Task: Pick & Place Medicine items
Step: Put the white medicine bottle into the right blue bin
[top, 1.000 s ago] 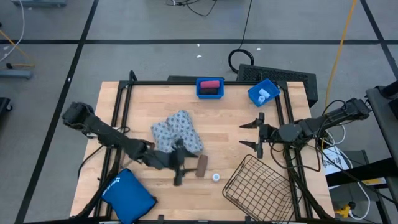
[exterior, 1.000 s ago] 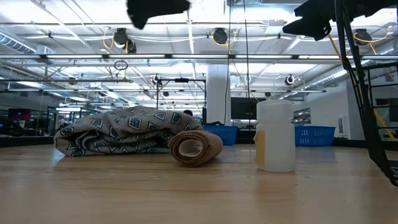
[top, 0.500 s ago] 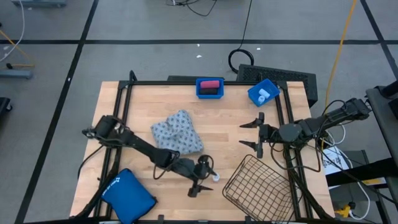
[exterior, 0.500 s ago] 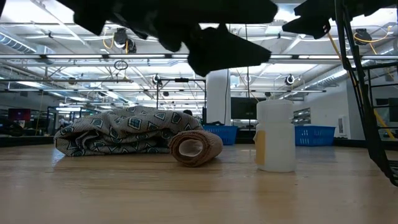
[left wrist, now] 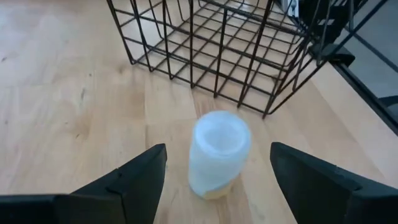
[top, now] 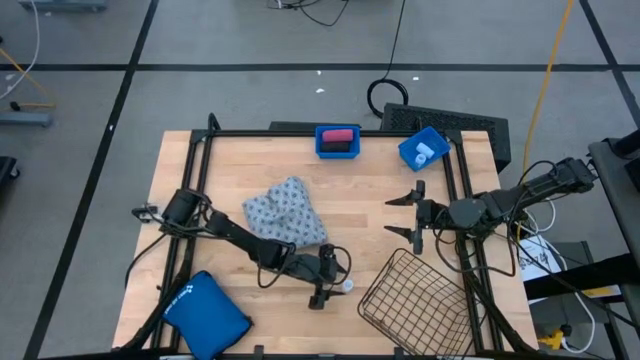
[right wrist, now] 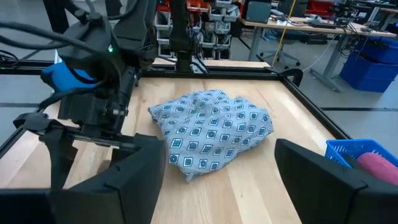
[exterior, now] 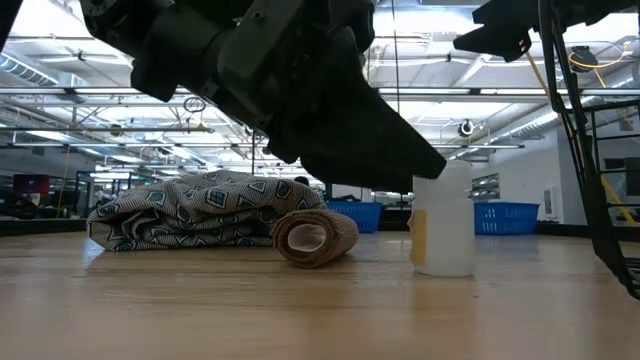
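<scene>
Left gripper [top: 331, 284] hangs over the front of the table at about five o'clock from the patterned soft pack [top: 285, 212], fingers spread wide with nothing in them, either side of the small white vial [top: 346, 285]. From above, the wire basket [top: 410, 297] lies just past the vial at three o'clock and looks empty. At the back edge one blue bin [top: 338, 141] holds a pink container [top: 338, 135], and a second blue bin [top: 423, 149] holds a small white item. The right gripper [top: 415, 214] waits near the right rail, spread open.

At table level, the vial [exterior: 443, 220] stands upright, a brown roll [exterior: 315, 236] lying beside it.

Through the left wrist camera, the vial [left wrist: 217, 154] sits between the open fingers [left wrist: 134, 180]. It looks light, rigid and smooth, easily tipped; I'd take it by its sides, below the cap.
</scene>
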`<state>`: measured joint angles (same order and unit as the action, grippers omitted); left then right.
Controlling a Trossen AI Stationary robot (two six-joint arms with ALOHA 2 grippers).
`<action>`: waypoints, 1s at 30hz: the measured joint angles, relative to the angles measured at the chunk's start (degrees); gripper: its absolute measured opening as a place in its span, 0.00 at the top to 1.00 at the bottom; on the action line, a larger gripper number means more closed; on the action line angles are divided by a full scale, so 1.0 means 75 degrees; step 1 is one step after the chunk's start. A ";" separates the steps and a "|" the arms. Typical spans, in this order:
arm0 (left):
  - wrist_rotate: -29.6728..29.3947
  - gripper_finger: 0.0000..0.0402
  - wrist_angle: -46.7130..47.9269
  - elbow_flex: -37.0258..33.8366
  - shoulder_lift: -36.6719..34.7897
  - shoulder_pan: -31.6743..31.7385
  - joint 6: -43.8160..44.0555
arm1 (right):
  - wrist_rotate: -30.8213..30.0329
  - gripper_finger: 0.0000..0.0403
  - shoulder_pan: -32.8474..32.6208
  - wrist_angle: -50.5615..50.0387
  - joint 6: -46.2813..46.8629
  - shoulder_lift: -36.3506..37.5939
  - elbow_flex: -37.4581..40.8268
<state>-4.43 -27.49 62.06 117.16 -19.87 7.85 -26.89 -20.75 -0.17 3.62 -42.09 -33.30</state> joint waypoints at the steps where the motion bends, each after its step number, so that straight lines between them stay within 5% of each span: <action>1: -0.0004 0.27 -0.0010 0.0000 0.0000 0.0002 0.0001 | 0.0000 0.28 0.0000 0.0010 0.0000 -0.0003 0.0000; 30: -0.0375 0.32 -0.0332 0.0058 0.0283 0.0092 -0.0171 | 0.0000 0.28 0.0000 0.0023 -0.0003 -0.0122 -0.0006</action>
<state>-7.24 -29.98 62.50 119.29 -19.18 6.57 -26.89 -20.75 0.00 3.60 -43.00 -33.34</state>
